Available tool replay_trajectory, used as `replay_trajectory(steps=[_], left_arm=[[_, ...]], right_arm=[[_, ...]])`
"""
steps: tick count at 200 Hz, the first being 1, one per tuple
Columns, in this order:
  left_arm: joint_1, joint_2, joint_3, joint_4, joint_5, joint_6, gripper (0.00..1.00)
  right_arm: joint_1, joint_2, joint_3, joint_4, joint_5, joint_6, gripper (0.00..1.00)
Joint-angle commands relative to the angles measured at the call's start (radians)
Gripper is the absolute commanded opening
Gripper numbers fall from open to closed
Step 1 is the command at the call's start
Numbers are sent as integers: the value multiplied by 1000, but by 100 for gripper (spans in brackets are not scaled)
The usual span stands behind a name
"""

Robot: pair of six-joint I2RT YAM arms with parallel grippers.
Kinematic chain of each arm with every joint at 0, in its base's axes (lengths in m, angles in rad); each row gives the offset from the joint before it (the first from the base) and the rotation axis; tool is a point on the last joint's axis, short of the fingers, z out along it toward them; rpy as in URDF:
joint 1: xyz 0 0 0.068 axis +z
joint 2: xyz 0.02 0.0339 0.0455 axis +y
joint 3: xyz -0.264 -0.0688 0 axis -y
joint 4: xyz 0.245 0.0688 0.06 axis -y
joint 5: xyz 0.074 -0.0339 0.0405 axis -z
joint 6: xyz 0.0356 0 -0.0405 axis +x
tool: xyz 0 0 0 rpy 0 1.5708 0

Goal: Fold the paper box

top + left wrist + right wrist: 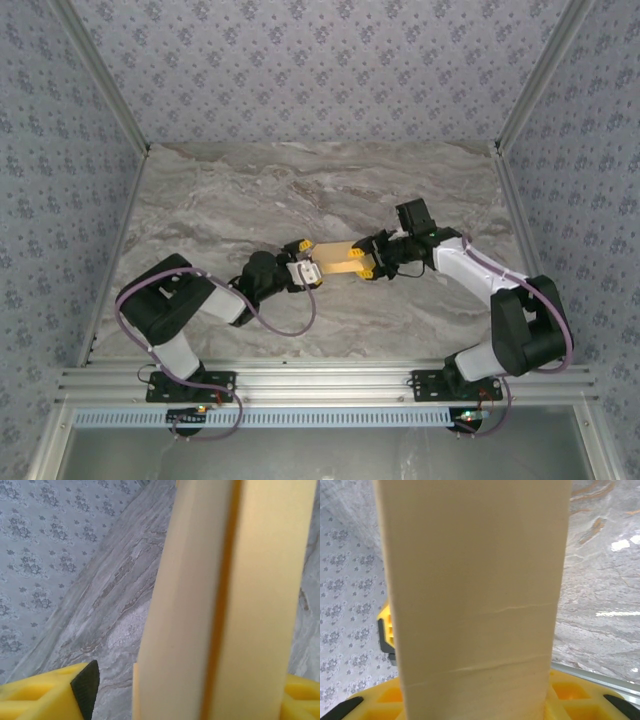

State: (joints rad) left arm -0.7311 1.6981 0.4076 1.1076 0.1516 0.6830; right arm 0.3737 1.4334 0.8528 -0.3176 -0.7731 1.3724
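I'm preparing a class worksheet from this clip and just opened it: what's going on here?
Two robot arms have the paper box between them over the middle of the marble table. The left gripper straddles one end, with a gap beside one pad in its wrist view; the right gripper appears closed on the other end. The card is already a long, narrow folded shape.

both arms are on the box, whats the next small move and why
Probably ease the left fingers shut a little. The box spans between the left gripper and right gripper. The left wrist view shows a dark seam between two panels and a gap beside one finger pad, so a light squeeze may close it.
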Motion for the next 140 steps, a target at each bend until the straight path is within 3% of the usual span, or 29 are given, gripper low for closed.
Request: replay_trajectory(steps=[1, 42, 72, 99, 140], left_arm=[[15, -28, 16, 68, 44, -3, 65], [14, -46, 1, 31, 82, 6, 55], [15, -113, 0, -56, 72, -9, 54], [24, -226, 53, -347, 86, -24, 55], [49, -366, 156, -803, 119, -63, 55]], right_arm=[[34, -13, -9, -77, -52, -1, 21], [41, -17, 35, -116, -45, -13, 27], [27, -21, 51, -171, -41, -56, 56], [1, -28, 99, -304, 0, -160, 73], [-37, -60, 125, -375, 36, -249, 79]])
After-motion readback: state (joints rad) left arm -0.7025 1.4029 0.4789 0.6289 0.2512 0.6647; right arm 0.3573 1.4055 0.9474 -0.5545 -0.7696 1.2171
